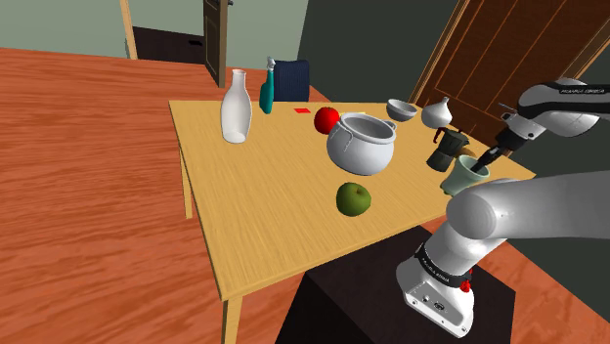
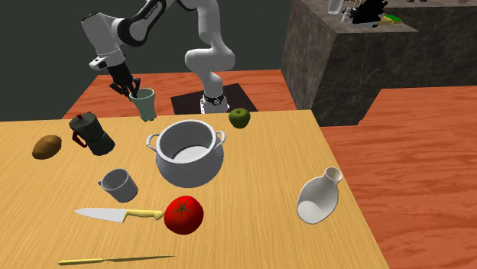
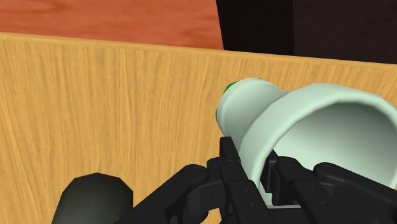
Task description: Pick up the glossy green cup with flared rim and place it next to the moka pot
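A pale green cup with a flared rim [image 1: 461,176] [image 2: 144,105] [image 3: 286,124] hangs tilted just above the table's edge near the stand. My gripper [image 1: 486,159] [image 2: 128,89] [image 3: 254,178] is shut on its rim, one finger inside the cup and one outside. The dark moka pot [image 1: 449,150] [image 2: 92,133] stands on the wooden table [image 1: 264,205] close beside the cup, towards the table's middle. In the wrist view its dark rounded top [image 3: 95,197] lies beside the fingers, apart from the cup.
A grey two-handled pot [image 1: 362,144] [image 2: 188,153] stands mid-table, with a green apple [image 1: 354,199] [image 2: 240,118] near the stand-side edge. A tomato [image 2: 183,215], knife [image 2: 115,215], small mug [image 2: 117,182], brown potato [image 2: 47,146] and white vase [image 1: 236,107] [image 2: 319,195] lie farther off.
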{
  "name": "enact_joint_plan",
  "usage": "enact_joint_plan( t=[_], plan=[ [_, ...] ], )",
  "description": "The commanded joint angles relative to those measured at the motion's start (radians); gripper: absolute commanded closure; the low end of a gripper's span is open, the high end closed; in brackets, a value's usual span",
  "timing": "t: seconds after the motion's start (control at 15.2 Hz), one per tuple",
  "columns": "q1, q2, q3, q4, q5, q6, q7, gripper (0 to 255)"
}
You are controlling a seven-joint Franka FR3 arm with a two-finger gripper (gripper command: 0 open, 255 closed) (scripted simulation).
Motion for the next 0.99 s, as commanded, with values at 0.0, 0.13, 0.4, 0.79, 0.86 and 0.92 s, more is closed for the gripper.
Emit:
enact_joint_plan(
  t=[0.0, 0.13, 0.4, 0.79, 0.86, 0.92],
  plan=[
    [0.007, 0.009, -0.022, -0.016, -0.009, 0.030, -0.001, 255],
    [0.014, 0.018, -0.041, -0.028, -0.016, 0.053, -0.002, 255],
    [0.014, 0.018, -0.041, -0.028, -0.016, 0.053, -0.002, 255],
    [0.014, 0.018, -0.041, -0.028, -0.016, 0.053, -0.002, 0],
    [0.014, 0.018, -0.041, -0.028, -0.016, 0.053, -0.002, 0],
    [0.014, 0.018, -0.041, -0.028, -0.016, 0.053, -0.002, 0]
  ],
)
